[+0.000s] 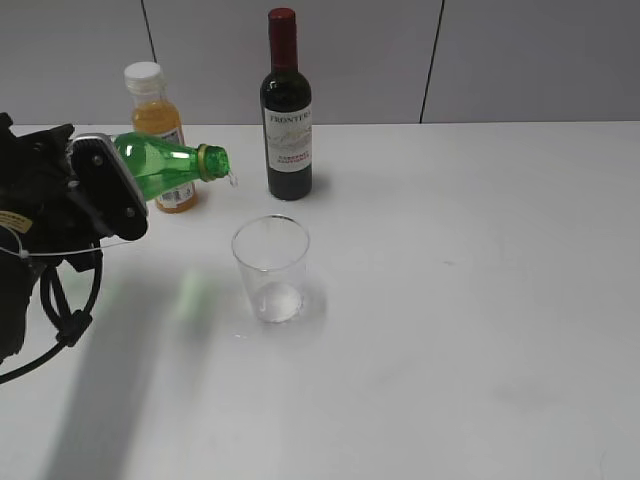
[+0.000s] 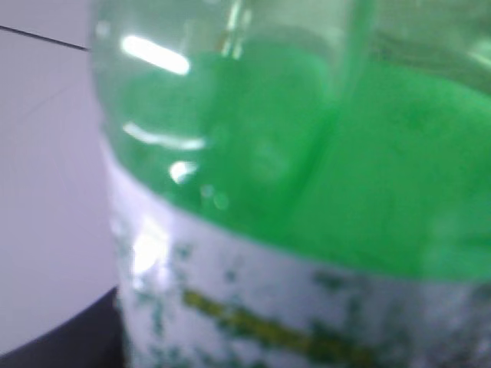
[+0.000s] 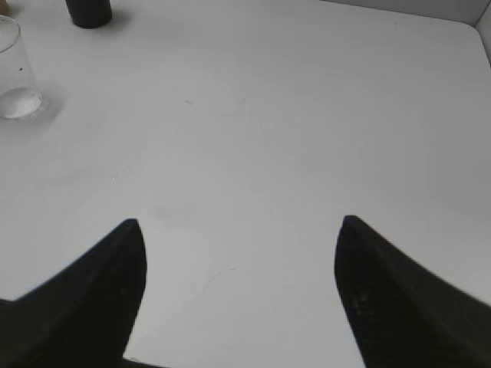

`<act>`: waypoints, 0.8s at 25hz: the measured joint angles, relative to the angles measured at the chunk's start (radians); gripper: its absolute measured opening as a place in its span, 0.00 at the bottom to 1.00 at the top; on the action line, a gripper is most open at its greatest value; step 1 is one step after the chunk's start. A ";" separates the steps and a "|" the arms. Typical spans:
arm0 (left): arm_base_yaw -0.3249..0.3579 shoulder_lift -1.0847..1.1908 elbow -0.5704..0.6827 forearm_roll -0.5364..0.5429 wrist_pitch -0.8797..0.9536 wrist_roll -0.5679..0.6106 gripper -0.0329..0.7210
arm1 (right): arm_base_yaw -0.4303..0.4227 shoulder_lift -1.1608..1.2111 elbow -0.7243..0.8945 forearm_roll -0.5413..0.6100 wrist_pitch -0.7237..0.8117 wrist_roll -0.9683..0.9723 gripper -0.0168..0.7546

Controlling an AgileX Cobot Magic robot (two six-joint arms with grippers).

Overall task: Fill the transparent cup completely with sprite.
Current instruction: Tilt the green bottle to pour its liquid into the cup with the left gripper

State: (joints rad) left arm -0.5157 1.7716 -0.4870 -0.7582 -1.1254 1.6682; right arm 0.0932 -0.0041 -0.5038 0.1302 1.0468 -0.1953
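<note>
Exterior view: my left gripper [image 1: 105, 190] clasps the green sprite bottle [image 1: 165, 165] around its body and holds it tipped nearly level, its capless mouth [image 1: 222, 165] pointing toward 3 o'clock. A small drop of clear liquid hangs at the mouth. The transparent cup [image 1: 271, 268] stands upright on the white table [image 1: 480, 300], below the mouth at about 5 o'clock from it; only a trace of liquid shows at its base. An orange-juice bottle [image 1: 150, 95] with a white cap stands behind the green bottle, and a dark wine bottle [image 1: 286, 105] stands at 12 o'clock from the cup.

Left wrist view: blurred green plastic and white-green label [image 2: 253, 307] fill the frame.

Right wrist view: my right gripper [image 3: 239, 291] hangs over bare table, jaws spread wide and empty; the cup [image 3: 15, 69] lies at 10 o'clock.
</note>
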 joint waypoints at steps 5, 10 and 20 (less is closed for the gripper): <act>0.000 0.000 0.000 0.000 0.000 0.023 0.66 | 0.000 0.000 0.000 0.000 0.000 0.000 0.78; 0.000 0.000 0.000 0.000 0.000 0.063 0.66 | 0.000 0.000 0.000 0.000 0.000 0.000 0.78; 0.000 0.000 0.000 0.000 0.000 0.122 0.66 | 0.000 0.000 0.000 0.000 0.000 0.000 0.78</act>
State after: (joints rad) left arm -0.5157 1.7716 -0.4870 -0.7582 -1.1254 1.7900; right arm 0.0932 -0.0041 -0.5038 0.1302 1.0468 -0.1953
